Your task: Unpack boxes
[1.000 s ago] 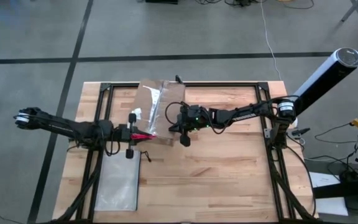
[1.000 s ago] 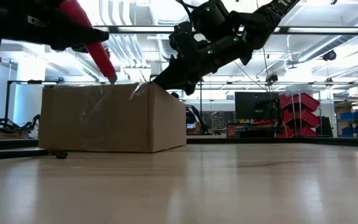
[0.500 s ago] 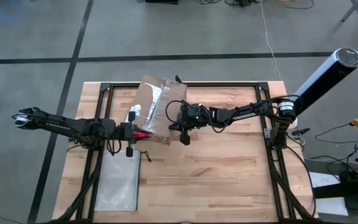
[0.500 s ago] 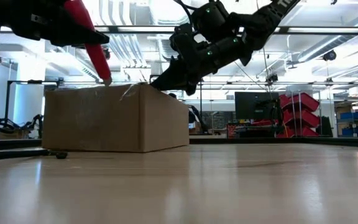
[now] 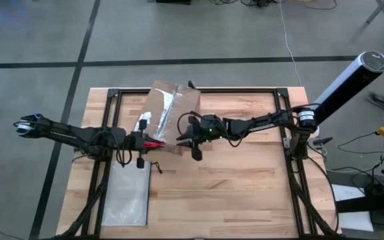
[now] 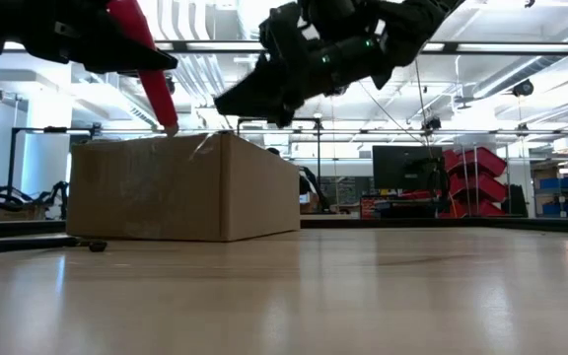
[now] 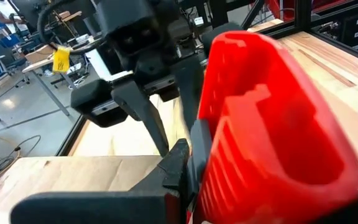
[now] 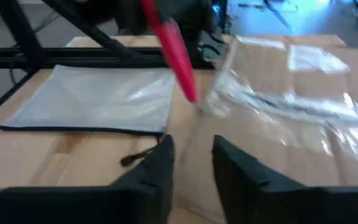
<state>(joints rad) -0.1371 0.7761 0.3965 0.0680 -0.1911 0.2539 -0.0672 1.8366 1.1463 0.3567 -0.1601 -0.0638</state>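
The brown cardboard box [image 5: 169,115], with clear tape and a white label on top, stands on the wooden table [image 5: 245,180] at the far left of middle. My left gripper [image 5: 139,141] is at the box's near left corner, shut on a red utility knife [image 6: 144,61]. The knife's tip [image 6: 171,127] is at the box's top edge. My right gripper [image 5: 183,138] hovers open just above the box's near right corner [image 6: 227,138], nothing between its fingers [image 8: 160,171]. My left gripper pinches the red knife's handle [image 7: 253,143] between its two fingers, coming level from the table's left. The knife slants forward and down past the fingers, its tip at the taped top of the box [image 8: 194,99]; whether it touches, I cannot tell.
A flat translucent grey-white zip pouch [image 5: 127,195] lies on the table near the front left, below my left arm. A black metal frame [image 5: 199,90] runs along the table's far and side edges. Bare table lies to the right of the box.
The box has turned a little on the table. My right gripper, which was shut and down at the box's near right top corner, has risen clear of it, moved slightly toward the table's left edge, and opened.
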